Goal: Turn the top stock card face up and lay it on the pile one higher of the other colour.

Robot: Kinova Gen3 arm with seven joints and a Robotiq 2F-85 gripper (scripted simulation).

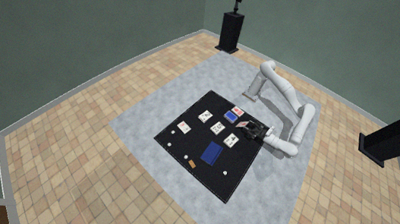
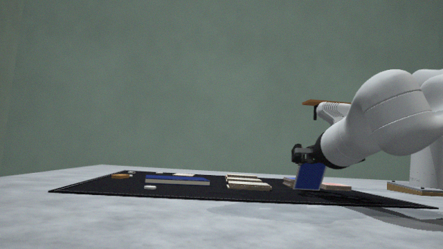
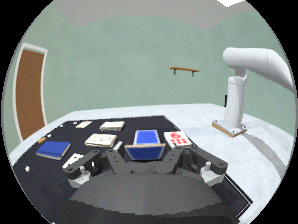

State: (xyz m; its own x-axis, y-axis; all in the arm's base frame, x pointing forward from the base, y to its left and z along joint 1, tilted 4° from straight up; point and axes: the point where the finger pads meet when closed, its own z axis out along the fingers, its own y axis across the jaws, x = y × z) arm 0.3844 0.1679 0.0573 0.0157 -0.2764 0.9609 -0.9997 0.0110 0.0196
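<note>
My gripper (image 1: 251,128) (image 2: 300,160) (image 3: 144,147) is low over the back right part of the black mat (image 1: 196,146) (image 2: 104,185). It is shut on a card (image 1: 242,124) (image 2: 309,176) (image 3: 147,148) by its side edges. The card is tipped steeply: its blue back faces the exterior view and its red-printed face shows in the top view. Its lower edge is close to the mat. The blue face-down stock (image 1: 231,116) lies just beside it. Face-up piles lie nearby: a red card (image 1: 237,111) (image 3: 178,139), a black card (image 1: 205,116), another (image 1: 217,128), one (image 1: 231,140) marked 4, and a red-marked one (image 1: 183,127).
A large flat blue block (image 1: 212,153) (image 2: 176,179) lies toward the mat's front. Small white discs (image 1: 225,172) and an orange token (image 1: 192,163) (image 2: 121,176) are scattered near the mat's front edges. The arm's base (image 1: 252,95) stands behind the mat.
</note>
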